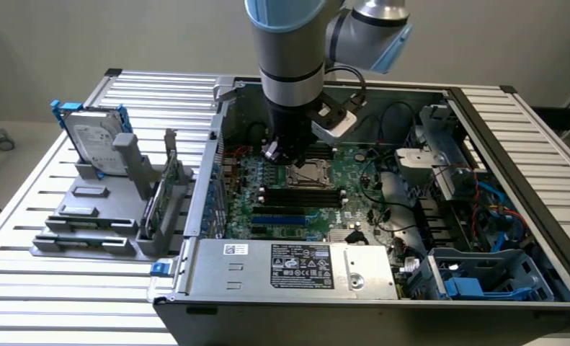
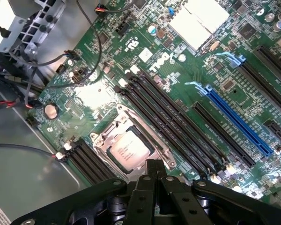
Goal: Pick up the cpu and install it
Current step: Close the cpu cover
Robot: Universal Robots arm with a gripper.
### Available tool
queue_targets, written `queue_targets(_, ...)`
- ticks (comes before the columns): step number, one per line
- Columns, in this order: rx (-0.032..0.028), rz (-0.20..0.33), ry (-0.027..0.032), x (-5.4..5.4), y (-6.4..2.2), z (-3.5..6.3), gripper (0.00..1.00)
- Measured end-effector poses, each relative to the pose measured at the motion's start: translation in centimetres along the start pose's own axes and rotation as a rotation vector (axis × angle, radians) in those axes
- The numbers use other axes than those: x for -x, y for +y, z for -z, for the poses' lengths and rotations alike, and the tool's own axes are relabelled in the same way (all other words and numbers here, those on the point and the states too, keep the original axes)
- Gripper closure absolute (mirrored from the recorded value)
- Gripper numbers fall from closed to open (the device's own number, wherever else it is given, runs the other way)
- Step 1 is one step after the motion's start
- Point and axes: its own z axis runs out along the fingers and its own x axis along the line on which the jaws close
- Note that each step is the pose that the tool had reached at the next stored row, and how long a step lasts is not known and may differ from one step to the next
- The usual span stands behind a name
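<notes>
As one goes across the exterior view from its left, a grey fixture (image 1: 83, 216) stands on the slatted table (image 1: 34, 288) and carries an upright hard drive (image 1: 94, 140) in a blue bracket. Just beside it is the open computer case (image 1: 207, 180), with the green motherboard (image 1: 362, 194) lying flat inside and the power supply (image 1: 295, 265) at the near edge. Over the middle of the board the arm (image 1: 287, 58) points straight down, and its gripper (image 1: 287, 157) is low above the board, just beside the socket (image 1: 310, 173). At the exterior view's right a blue drive cage (image 1: 477, 281) sits in the corner of the case. In the wrist view the two black fingers (image 2: 145, 192) are pressed together and pinch nothing. The cpu (image 2: 129, 152) lies flat in the socket, silvery top up, with the metal frame around it. It is just ahead of the closed fingertips, not between them; whether the tips touch the frame I cannot tell. Beside the socket run long black memory slots (image 2: 173, 122), and further off a blue slot (image 2: 236, 119).
</notes>
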Motion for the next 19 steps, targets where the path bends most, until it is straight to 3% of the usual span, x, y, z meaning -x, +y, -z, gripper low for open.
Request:
queue_targets(3, -0.0145, -0.006, -0.022, 0.15, 0.15, 0.03, 0.89)
queue_targets(5, -0.0196, -0.01, -0.0304, 0.24, 0.23, 0.01, 0.89)
queue_targets(8, -0.0151, -0.015, -0.0341, 0.39, 0.38, 0.0, 0.89)
queue_targets(12, -0.0121, -0.024, -0.0345, 0.55, 0.45, -0.29, 0.89)
queue_targets(19, -0.0154, -0.03, -0.0389, 0.72, 0.46, -0.87, 0.89)
